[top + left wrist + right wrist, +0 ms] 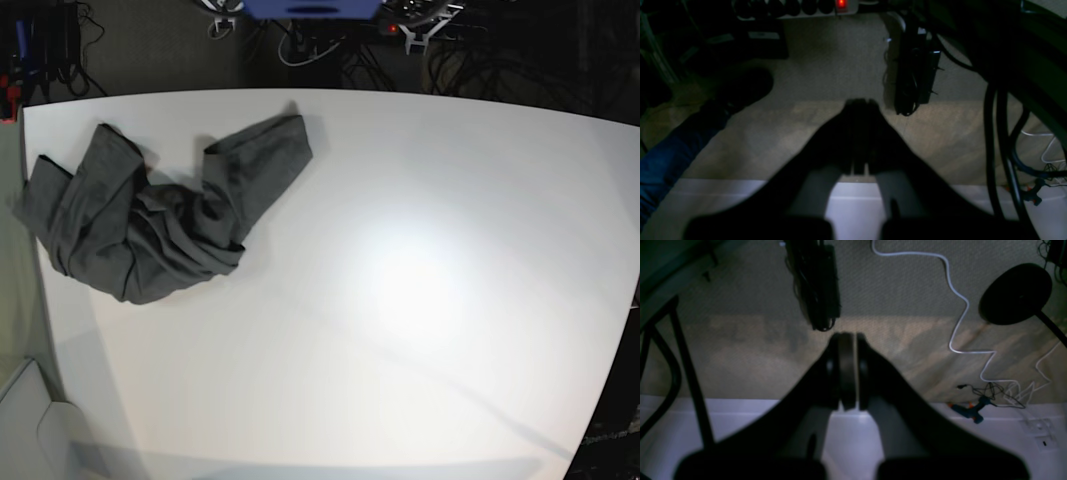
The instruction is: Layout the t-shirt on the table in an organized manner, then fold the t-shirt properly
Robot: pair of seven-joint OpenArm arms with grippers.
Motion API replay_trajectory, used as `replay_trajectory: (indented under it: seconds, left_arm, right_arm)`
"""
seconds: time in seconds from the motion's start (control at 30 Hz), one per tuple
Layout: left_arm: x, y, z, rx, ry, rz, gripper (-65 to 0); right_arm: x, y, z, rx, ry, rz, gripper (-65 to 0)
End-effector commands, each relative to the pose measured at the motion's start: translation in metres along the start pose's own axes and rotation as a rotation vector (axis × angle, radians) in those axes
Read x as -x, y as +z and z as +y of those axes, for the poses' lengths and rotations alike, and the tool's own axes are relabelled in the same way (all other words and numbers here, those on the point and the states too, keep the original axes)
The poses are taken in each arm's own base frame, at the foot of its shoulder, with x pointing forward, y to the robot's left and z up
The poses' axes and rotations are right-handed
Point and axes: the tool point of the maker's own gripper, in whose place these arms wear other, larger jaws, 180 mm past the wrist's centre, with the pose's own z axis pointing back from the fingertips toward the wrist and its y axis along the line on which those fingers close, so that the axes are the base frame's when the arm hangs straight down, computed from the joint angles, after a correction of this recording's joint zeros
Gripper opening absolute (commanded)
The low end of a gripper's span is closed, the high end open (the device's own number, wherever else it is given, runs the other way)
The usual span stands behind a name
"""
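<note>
Soft, wrinkly charcoal t-shirt (150,225) lies crumpled on smooth white table (400,300).

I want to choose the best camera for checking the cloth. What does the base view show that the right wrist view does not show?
Only the base view shows the t-shirt, lying crumpled near the far-left corner of the table, partly over the left edge; the tips of both grippers appear at the top of that view.

Only the right wrist view shows the right gripper up close, shut and empty, pointing past the table edge toward the floor, where a white cable and a round black base lie.

Only the base view shows the white table surface.
</note>
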Motion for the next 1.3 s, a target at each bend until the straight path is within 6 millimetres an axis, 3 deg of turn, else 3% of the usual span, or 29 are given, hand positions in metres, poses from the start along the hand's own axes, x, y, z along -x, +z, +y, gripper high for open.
replay_trajectory:
  seconds: [0.0,0.33,1.03,1.1,1.2,1.27]
  left_arm:
    - [-0.001,0.0,0.001,0.0,-0.004,0.0,-64.8]
    - [-0.001,0.0,0.013,-0.018,0.0,0.001,-64.8]
    - [0.005,0.0,0.014,-0.019,-0.003,0.001,-64.8]
    - [0.016,0.001,0.013,-0.016,-0.001,0.004,-64.8]
    - [0.02,0.005,0.009,-0.007,-0.014,-0.083,-64.8]
    - [0.02,0.011,0.017,-0.017,-0.023,-0.133,-64.8]
  right_arm:
    - [0.003,0.0,0.001,-0.01,0.001,0.007,-65.0]
    - [0.003,0.0,0.001,-0.01,0.001,0.007,-65.0]
    - [0.005,0.001,-0.001,-0.008,0.013,-0.028,-65.0]
    - [0.007,0.004,-0.005,-0.003,0.048,-0.068,-65.0]
    - [0.012,0.016,-0.01,0.0,0.094,-0.142,-65.0]
    - [0.011,0.028,-0.018,0.009,0.103,-0.196,-65.0]
